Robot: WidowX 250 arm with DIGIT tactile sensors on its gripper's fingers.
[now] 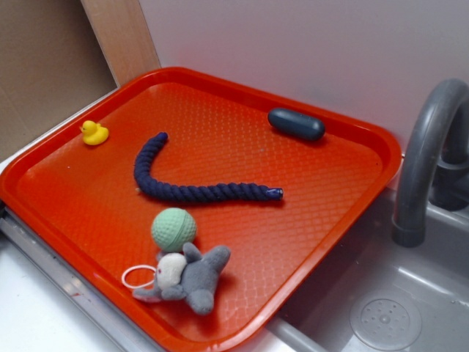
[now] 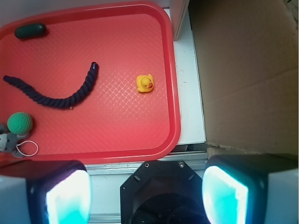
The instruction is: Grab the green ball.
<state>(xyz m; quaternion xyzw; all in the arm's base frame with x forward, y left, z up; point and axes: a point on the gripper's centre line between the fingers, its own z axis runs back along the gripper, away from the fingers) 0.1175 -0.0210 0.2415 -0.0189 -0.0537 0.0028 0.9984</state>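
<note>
From the exterior view, a red tray with a dimpled floor sits on the bench beside a grey sink, whose curved grey faucet rises at the right. The green ball lies toward the near edge of the tray, touching the whitish face of a grey plush toy that sprawls just in front of it; a small white ring lies at the toy's left side. Beyond the ball, a dark blue twisted rope curves across the middle of the tray. A yellow rubber duck stands near the far left corner, and a dark oblong capsule-shaped object rests near the far right rim. No arm shows in this view. From the wrist view, the gripper fills the bottom of the picture, its two fingers spread wide apart with nothing between them; it hangs over the pale bench strip just outside the tray's rim. The green ball sits at the far left edge of this picture, well apart from the gripper and off to the left of it, with the plush toy and the white ring just below it. The rope lies mid-tray, the duck sits right of it, and the dark capsule is at the upper left. Brown cardboard stands at the right.
</note>
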